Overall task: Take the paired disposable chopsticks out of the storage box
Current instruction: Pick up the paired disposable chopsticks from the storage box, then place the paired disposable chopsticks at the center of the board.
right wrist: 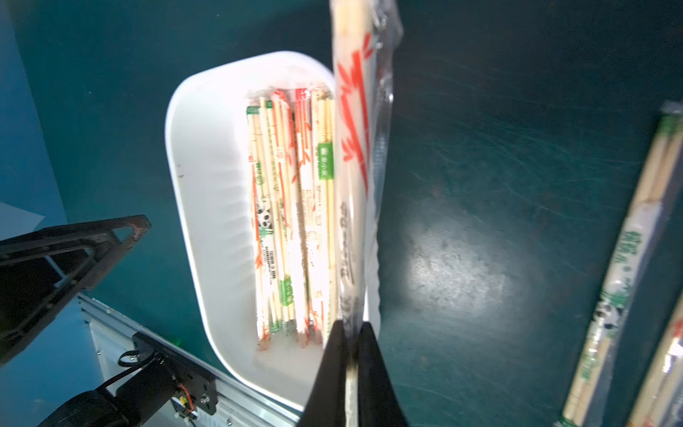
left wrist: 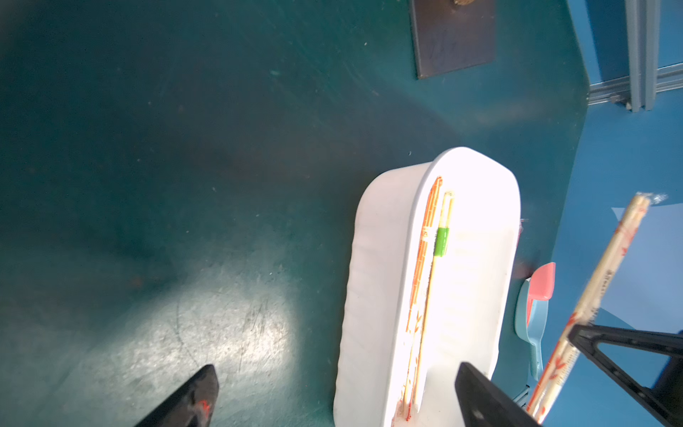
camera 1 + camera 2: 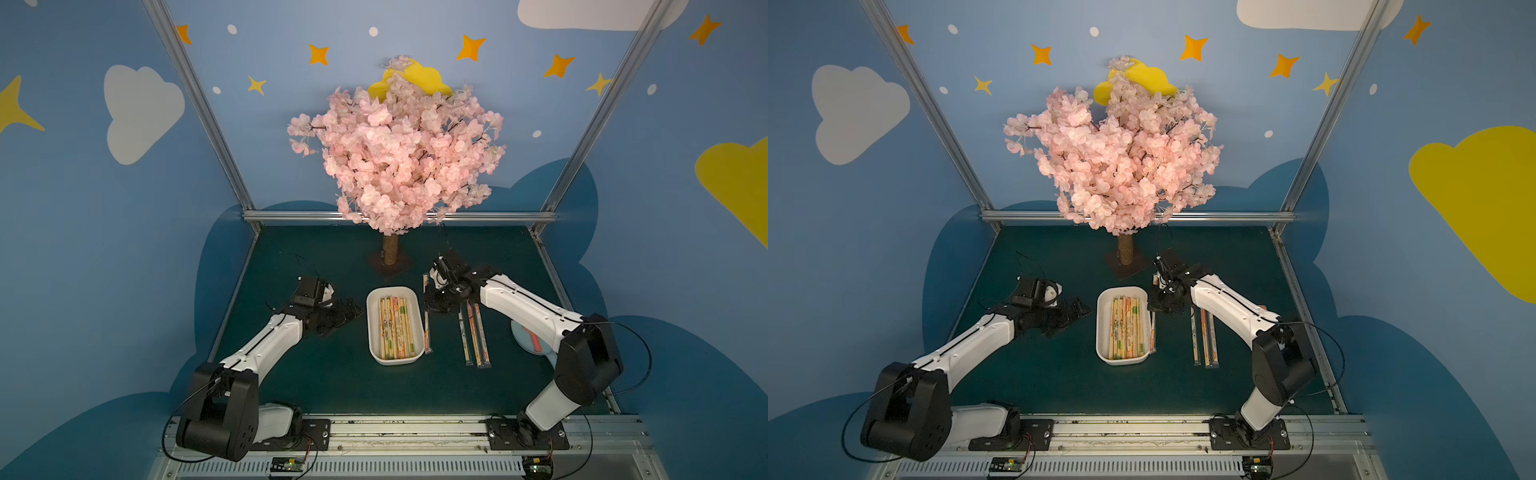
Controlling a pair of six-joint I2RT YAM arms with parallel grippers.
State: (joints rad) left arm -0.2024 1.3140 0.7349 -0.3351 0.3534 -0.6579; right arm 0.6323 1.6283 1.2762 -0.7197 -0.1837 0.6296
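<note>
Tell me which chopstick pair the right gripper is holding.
The orange-printed pair pinched in the right gripper, beside the storage box; the others lie loose inside it or on the table.

Stereo overhead; wrist cameras seemingly downward

chopsticks [image 3: 395, 326] in box [image 3: 395, 360] | 3 pairs [image 3: 476, 340] on table [image 3: 316, 374] R of box | tree [image 3: 399, 145] behind box

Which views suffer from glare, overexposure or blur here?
Left wrist view: the storage box interior is blown out white. Right wrist view: the held chopstick pair is blurred near the lens, with a glare patch on the table. Both top views: dim table, fairly sharp.
</note>
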